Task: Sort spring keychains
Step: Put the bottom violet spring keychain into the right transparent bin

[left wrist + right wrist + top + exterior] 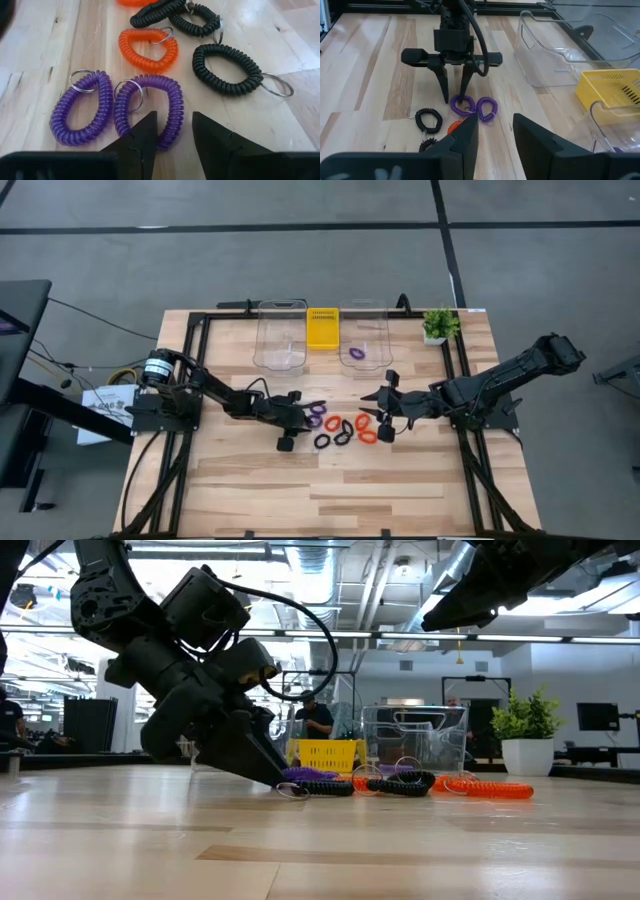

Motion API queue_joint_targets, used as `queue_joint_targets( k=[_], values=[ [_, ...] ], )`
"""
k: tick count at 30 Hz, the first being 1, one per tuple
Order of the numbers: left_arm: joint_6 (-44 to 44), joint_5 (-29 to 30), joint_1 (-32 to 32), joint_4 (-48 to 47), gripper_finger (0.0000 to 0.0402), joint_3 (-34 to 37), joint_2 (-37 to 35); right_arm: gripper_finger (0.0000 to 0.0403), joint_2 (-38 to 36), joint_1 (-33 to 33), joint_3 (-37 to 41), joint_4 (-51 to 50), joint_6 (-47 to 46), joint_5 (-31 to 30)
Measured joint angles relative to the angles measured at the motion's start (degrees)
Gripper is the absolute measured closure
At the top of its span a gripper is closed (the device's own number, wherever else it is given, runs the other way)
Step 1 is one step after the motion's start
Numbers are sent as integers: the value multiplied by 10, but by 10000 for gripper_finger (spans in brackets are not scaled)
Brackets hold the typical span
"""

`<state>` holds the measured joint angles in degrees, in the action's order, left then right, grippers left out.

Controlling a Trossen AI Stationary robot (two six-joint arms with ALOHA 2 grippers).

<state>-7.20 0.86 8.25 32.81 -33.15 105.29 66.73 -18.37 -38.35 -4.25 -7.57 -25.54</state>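
Several spring keychains lie loose on the wooden table: two purple ones (82, 107) (172, 97), orange ones (147, 47) (362, 425) and black ones (225, 67) (335, 440). One more purple keychain (357, 353) lies in the right clear bin (365, 330). My left gripper (175, 117) (310, 413) is open and low at the table, pointing diagonally down. It straddles one side of the nearer purple coil. My right gripper (495, 130) (368, 406) is open and hovers above the orange keychains, holding nothing. My left gripper comes from above, slanting from the table's left, with one finger (145, 135) inside the purple loop and the other (210, 137) outside its side (172, 120). The keychain lies flat on the table. I cannot tell whether the fingers touch the coil.
A left clear bin (280, 335) and a small yellow basket (322, 328) stand with the right clear bin along the far edge. A potted plant (438, 325) sits at the far right corner. Bare wood lies toward the near edge. People show in the room beyond.
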Motion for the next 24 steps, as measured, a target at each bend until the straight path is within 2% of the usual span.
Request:
queue_joint_targets(
  k=[16, 24],
  values=[
    [-2, -24, -1, 0, 371, 1, 1, 290, 0, 0, 0, 0, 0, 0],
    [-3, -45, -1, -3, 363, -12, 3, 290, 0, 0, 0, 0, 0, 0]
  ],
)
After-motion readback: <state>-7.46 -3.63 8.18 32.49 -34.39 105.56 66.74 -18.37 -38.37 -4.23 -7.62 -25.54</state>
